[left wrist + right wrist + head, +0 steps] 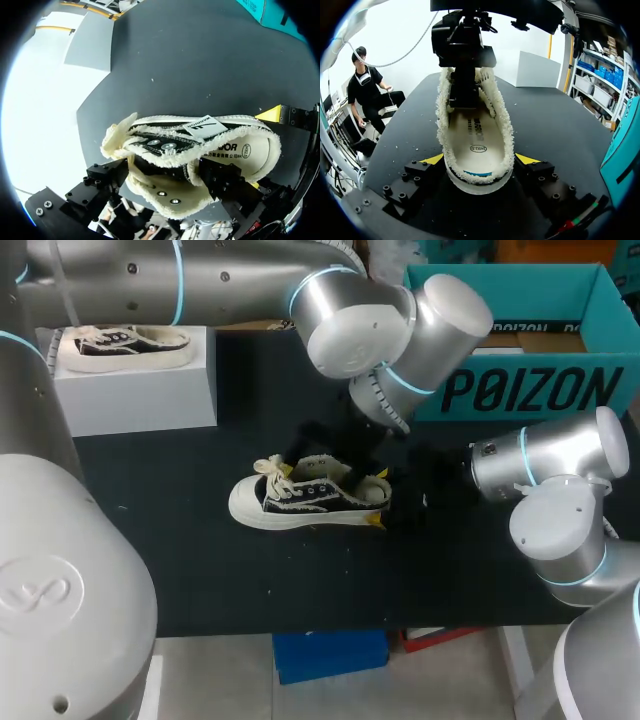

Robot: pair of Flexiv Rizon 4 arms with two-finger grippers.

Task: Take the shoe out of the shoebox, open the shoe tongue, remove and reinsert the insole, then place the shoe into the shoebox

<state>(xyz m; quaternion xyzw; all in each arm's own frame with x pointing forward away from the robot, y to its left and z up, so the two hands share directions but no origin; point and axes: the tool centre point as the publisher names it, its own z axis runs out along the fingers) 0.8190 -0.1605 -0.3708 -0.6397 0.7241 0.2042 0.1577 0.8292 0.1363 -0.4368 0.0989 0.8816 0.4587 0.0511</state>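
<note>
Progress seemingly early-to-middle. Left gripper low over the tongue, open, holding nothing. Centre: shoe already out, upright on the table, insole lying inside. Right gripper clasping the heel from both sides. Far right, open shoebox waiting; insole removal, reinsertion and reboxing apparently left.

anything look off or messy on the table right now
Nothing damaged or tipped. The black and cream canvas sneaker stands upright on the black table mat. Only oddity: a few pale crumbs scattered on the mat around it.
</note>
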